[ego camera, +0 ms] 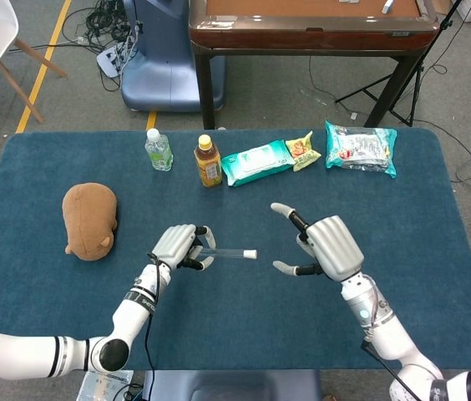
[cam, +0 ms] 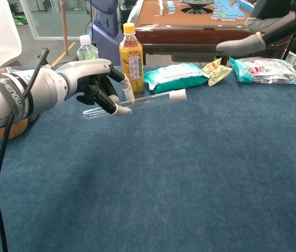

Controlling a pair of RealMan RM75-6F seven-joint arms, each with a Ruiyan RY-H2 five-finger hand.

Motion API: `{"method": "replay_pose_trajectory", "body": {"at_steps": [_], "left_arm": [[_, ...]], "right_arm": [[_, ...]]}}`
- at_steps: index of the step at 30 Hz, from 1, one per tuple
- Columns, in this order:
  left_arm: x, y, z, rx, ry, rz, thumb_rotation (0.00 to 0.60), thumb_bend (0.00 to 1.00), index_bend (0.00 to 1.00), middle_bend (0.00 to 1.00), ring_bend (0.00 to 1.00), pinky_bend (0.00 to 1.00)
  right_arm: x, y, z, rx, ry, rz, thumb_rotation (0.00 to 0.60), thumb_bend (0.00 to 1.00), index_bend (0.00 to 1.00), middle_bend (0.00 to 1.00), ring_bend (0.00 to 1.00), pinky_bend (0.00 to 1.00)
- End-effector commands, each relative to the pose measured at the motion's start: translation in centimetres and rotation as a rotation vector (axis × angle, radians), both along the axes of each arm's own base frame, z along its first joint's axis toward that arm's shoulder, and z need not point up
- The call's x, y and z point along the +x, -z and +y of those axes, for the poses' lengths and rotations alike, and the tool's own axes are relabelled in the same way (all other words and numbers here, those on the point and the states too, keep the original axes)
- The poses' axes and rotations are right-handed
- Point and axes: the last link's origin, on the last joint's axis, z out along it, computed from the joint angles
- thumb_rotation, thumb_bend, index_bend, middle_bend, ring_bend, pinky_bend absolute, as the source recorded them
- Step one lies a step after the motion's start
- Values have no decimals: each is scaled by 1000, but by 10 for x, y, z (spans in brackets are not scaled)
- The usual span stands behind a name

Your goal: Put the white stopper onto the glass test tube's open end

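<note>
My left hand [ego camera: 178, 247] [cam: 87, 83] holds the glass test tube [ego camera: 227, 252] [cam: 137, 102] level above the blue table, gripping it near its closed end. The white stopper [ego camera: 250, 253] [cam: 177, 95] sits on the tube's open end, pointing right. My right hand [ego camera: 326, 246] is open, fingers spread, off to the right of the stopper and apart from it. In the chest view only the right hand's fingers [cam: 253, 39] show at the top right.
A brown plush toy [ego camera: 90, 220] lies at the left. Along the far edge stand a water bottle [ego camera: 159, 149], a tea bottle [ego camera: 208, 160], a wipes pack [ego camera: 256, 161], a small snack bag [ego camera: 303, 151] and a teal snack bag [ego camera: 361, 148].
</note>
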Motion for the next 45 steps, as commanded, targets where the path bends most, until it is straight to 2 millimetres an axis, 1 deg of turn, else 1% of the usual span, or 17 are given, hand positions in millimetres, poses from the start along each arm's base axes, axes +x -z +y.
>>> {"method": "replay_pose_trajectory", "body": {"at_steps": [1,4,9,18,25,32,34,36,40,45], "left_arm": [[-6,13,0,43,24,86,600,294,632,945,1000,1000],[-7,25,2,58,32,129,600,295,633,944,1000,1000],[-6,45,6,75,43,205,600,295,634,944,1000,1000],[-4,70,13,117,62,310,600,294,634,944,1000,1000],[-8,84,18,111,33,336,600,295,631,944,1000,1000],[-13,90,22,95,13,357,600,295,575,942,1000,1000],[-14,91,21,92,12,363,600,294,537,939,1000,1000],[-15,90,21,82,12,370,600,294,426,929,1000,1000],[-14,86,19,80,19,379,600,295,260,914,1000,1000],[-12,74,18,90,14,339,600,294,119,902,1000,1000]], "right_arm": [[-8,-12,3,-24,16,13,492,76,166,1000,1000,1000],[-15,-17,4,-31,32,18,492,77,167,1000,1000,1000],[-23,-20,6,-32,47,26,491,77,166,1000,1000,1000],[-27,-21,6,-25,58,29,492,77,167,1000,1000,1000],[-31,-22,7,-29,71,28,492,77,167,1000,1000,1000],[-33,-24,8,-33,84,14,492,76,166,1000,1000,1000],[-34,-24,9,-33,86,11,493,77,166,1000,1000,1000],[-34,-23,9,-31,89,11,492,77,166,1000,1000,1000],[-33,-23,9,-30,88,7,491,77,167,1000,1000,1000],[-32,-27,9,-49,86,0,493,77,166,1000,1000,1000]]}}
